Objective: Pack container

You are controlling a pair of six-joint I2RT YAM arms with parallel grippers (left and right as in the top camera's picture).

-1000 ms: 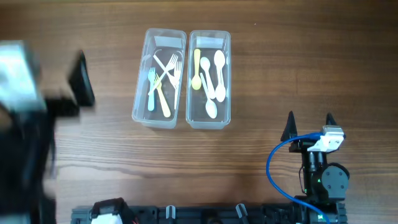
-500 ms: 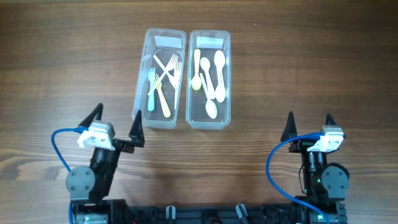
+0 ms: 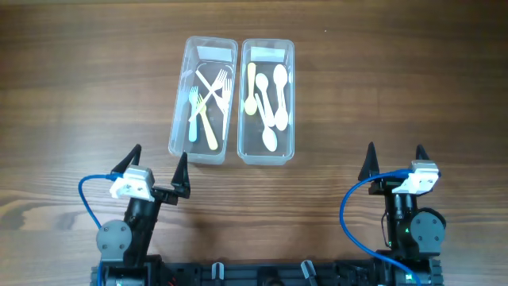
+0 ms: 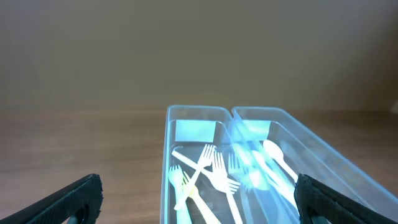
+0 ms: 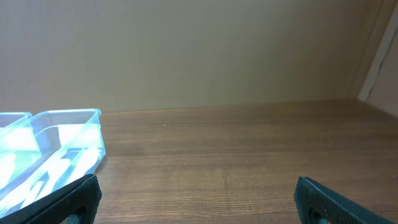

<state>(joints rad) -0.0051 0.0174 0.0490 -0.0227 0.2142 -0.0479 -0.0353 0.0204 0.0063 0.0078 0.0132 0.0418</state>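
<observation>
Two clear plastic containers stand side by side at the table's upper middle. The left container [image 3: 177, 119] [image 4: 166, 162] holds several plastic forks [image 3: 208, 99] [image 4: 208, 174], white, yellow and pale green. The right container [image 3: 291, 103] [image 4: 323, 155] [image 5: 93, 134] holds several plastic spoons [image 3: 270, 99] [image 4: 273, 155], white and yellow. My left gripper [image 3: 159, 163] [image 4: 199, 202] stands open just below the fork container, holding nothing. My right gripper [image 3: 394, 159] [image 5: 199, 199] is open at the lower right over bare wood, well apart from both containers.
Brown wooden table [image 3: 397, 71] all around. A blue cable [image 3: 86, 199] loops by the left arm and another blue cable [image 3: 349, 206] by the right arm. A black rail [image 3: 262, 274] runs along the front edge. A plain wall [image 5: 186, 50] rises behind the table.
The left arm swung in from the far left edge and settled near the front, below the fork container. The right arm and the containers stayed put.
</observation>
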